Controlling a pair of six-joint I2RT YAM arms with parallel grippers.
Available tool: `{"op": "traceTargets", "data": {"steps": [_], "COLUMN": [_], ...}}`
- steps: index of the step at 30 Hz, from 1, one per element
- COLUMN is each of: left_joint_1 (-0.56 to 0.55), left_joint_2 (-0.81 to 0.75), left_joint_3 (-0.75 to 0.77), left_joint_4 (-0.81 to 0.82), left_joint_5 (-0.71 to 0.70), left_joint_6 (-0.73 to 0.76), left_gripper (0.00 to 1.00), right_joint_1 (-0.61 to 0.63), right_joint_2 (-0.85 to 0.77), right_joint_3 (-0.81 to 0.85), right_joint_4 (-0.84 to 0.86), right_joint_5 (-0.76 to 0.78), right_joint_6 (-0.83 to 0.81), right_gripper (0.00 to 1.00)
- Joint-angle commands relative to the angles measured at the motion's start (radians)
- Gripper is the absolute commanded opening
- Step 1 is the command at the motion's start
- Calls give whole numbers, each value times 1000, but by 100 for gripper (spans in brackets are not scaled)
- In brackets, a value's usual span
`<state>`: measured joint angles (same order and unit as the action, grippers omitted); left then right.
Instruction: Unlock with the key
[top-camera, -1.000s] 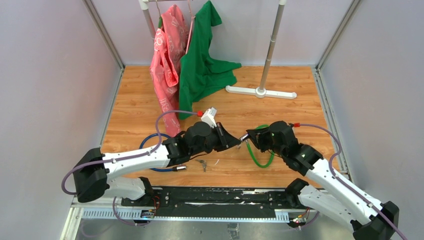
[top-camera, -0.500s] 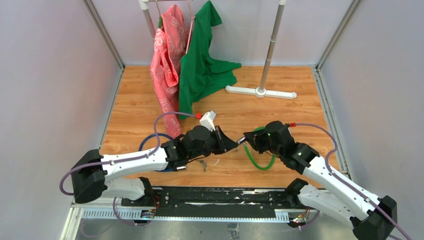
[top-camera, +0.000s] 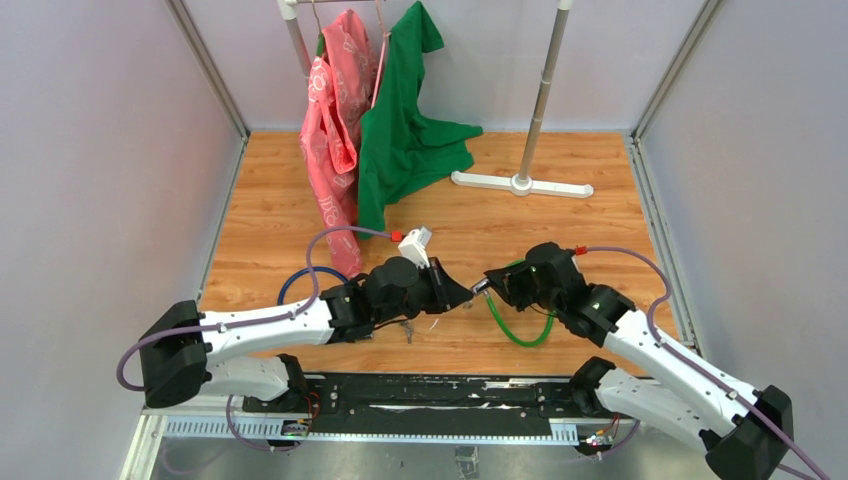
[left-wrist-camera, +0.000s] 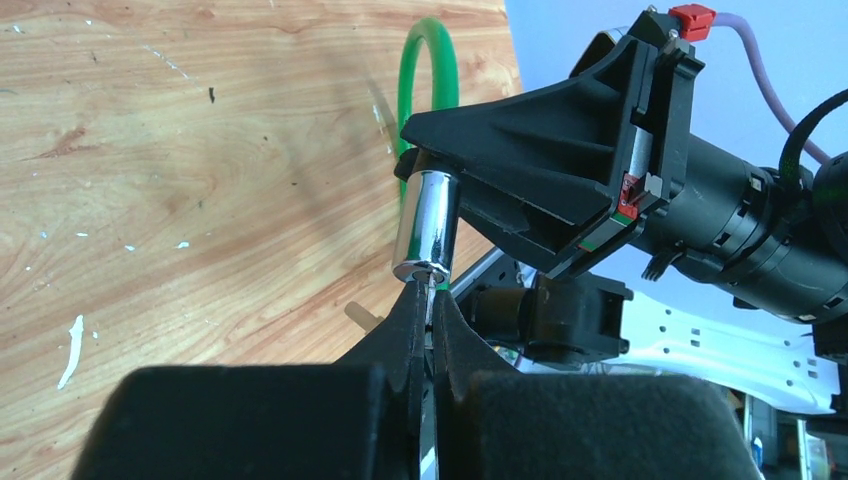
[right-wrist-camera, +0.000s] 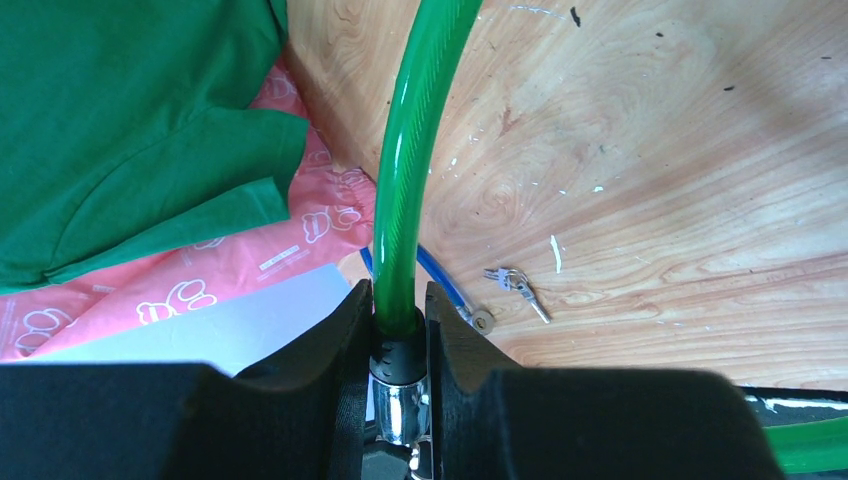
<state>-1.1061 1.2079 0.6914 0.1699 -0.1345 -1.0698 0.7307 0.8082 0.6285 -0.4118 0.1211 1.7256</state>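
— Where is the key?
— The key (left-wrist-camera: 430, 290) is a thin metal strip pinched between the two fingers (left-wrist-camera: 402, 335) of the left gripper (left-wrist-camera: 430, 300), which are clenched on it. Only a short piece shows beyond the fingertips.
— And the lock?
— The chrome lock cylinder (left-wrist-camera: 427, 225) is directly in front of those fingertips. The tip of the key touches its end face. How deep it goes inside, I cannot tell.
— Who holds the cylinder?
— The right gripper (right-wrist-camera: 398, 300). Its fingers (right-wrist-camera: 345, 330) grasp the black collar (right-wrist-camera: 400, 355) where the green cable (right-wrist-camera: 408, 170) joins the cylinder, one finger on each side.
— Where is this on the bench?
— Both grippers meet above the bench (top-camera: 600, 200), a little right of its middle and closer to the near edge than to the far edge.
— Is something else close by?
— A small bunch of spare keys (right-wrist-camera: 515, 284) lies on the wood beside the end of a blue cable (right-wrist-camera: 445, 285), near the near edge and apart from both grippers.
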Motion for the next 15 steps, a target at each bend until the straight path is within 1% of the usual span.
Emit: {"op": "traceTargets", "data": {"steps": [1, 8, 15], "left_joint_1": [0, -28, -90], "left_joint_2": [-3, -23, -31], "left_joint_3": [-17, -14, 6], "left_joint_4": [-17, -18, -41], "left_joint_5": [-96, -132, -215], "left_joint_6": [58, 155, 310], "left_gripper": [0, 0, 0], "right_joint_1": [35, 34, 34], "right_joint_2": [13, 57, 89], "right_joint_3": [59, 76, 130], "right_joint_4": [-48, -65, -147], "right_joint_5": [-104, -177, -185], "right_joint_6": [-22, -25, -56], "right_gripper": [0, 0, 0]}}
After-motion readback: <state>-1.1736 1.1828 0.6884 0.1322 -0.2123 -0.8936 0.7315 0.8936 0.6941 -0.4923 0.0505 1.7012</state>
